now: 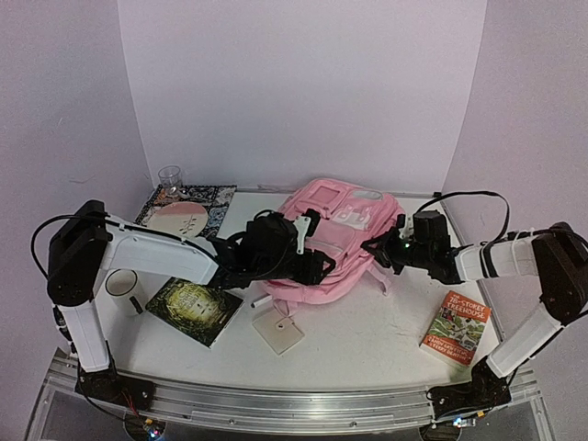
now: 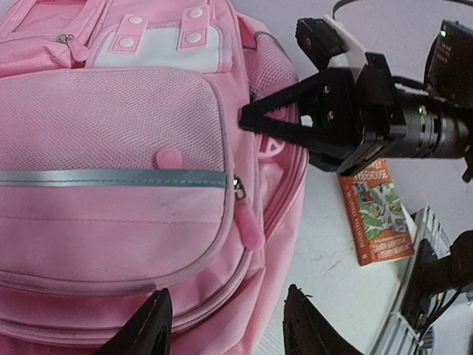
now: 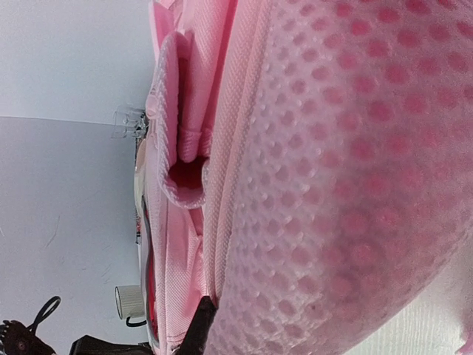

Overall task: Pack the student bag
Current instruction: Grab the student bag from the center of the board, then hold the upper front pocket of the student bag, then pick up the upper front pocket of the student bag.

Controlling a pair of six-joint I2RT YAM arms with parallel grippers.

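Top external: the student bag point(image 1: 335, 234) is laid flat mid-table between both arms.
Left wrist: the left gripper point(image 2: 226, 299) is held parted astride the bag's lower edge. The right gripper point(image 2: 245, 118) is pinched on its side fabric.
Right wrist: only the bag's mesh is seen, pressed close.
A firm pinch is advised, so the bag is steadied for unzipping.

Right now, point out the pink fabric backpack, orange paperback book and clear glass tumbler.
Pink fabric backpack point(image 1: 349, 241), top view, front panel.
Orange paperback book point(image 1: 457, 327), top view, cover.
Clear glass tumbler point(image 1: 170, 176), top view, wall.
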